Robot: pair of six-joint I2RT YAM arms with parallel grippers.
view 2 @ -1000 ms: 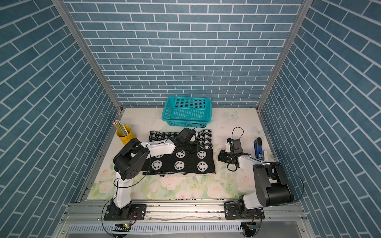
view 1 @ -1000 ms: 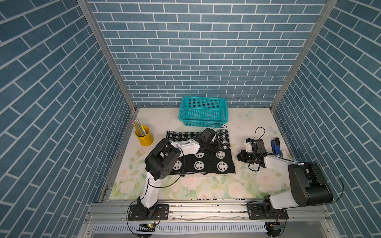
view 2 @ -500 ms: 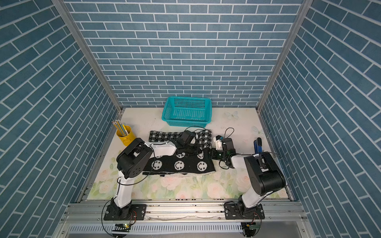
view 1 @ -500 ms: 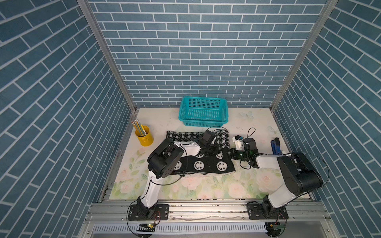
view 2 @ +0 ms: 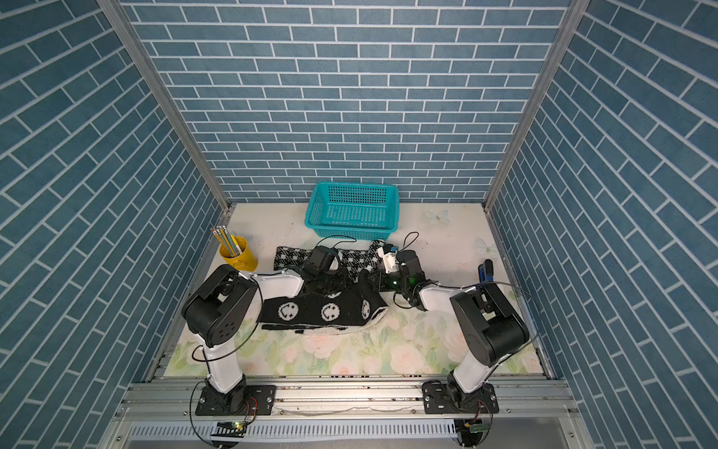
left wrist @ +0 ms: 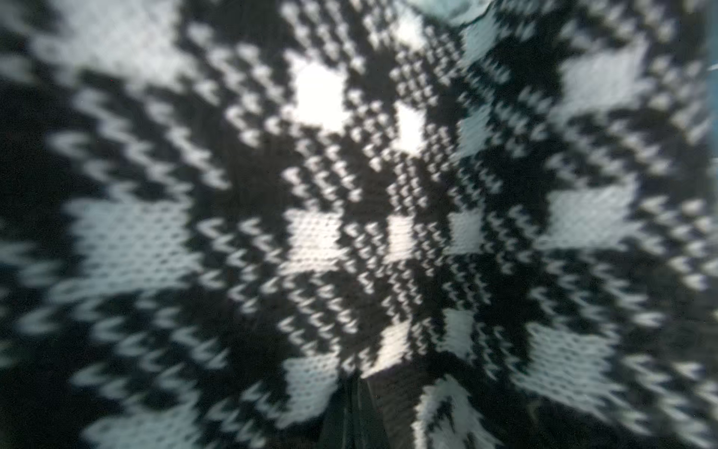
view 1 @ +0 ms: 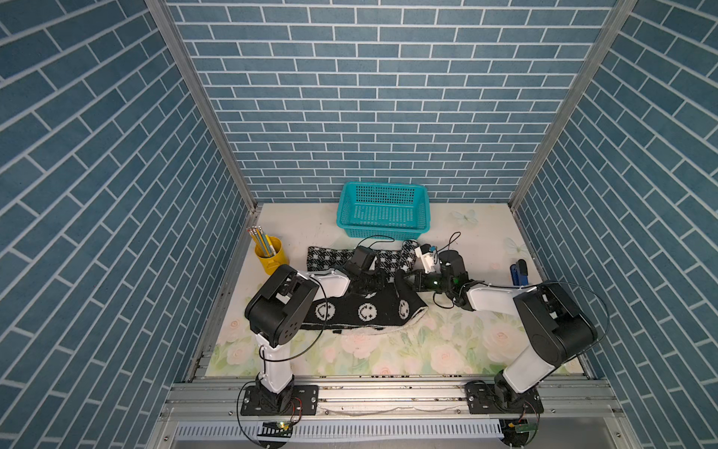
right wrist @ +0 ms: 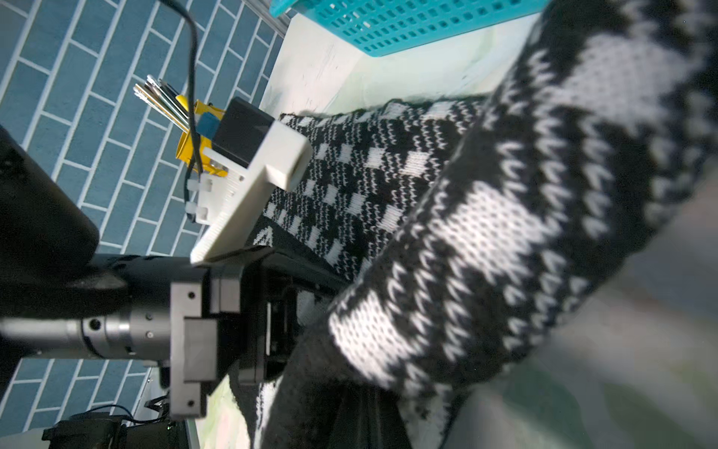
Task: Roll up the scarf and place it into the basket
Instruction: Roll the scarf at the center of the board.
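1. left gripper [view 1: 369,283]: clamped shut on black-and-white knitted smiley scarf [view 1: 365,311], fingertips buried in cloth (wrist view mostly blur).
2. scarf lies on floral mat [view 1: 388,350], just before teal perforated plastic basket [view 1: 382,212], outside it.
3. right gripper [view 1: 408,280]: pinching scarf's lifted right end; jaws hidden.

scarf [view 1: 365,311] look: knitted black-and-white cloth, with white smiley faces on black along the near half and a houndstooth check band [view 2: 295,258] along the far half.
scarf pose: spread crosswise on the table in folded layers. A white-backed edge peeks out along the near side. The right end [right wrist: 505,233] is lifted off the table and curled over.
basket [view 1: 388,217] look: teal plastic, rectangular, mesh walls, flared rim.
basket pose: upright, open side up.
basket place: at the back by the wall, just behind the scarf, with bare table between it and the check band.
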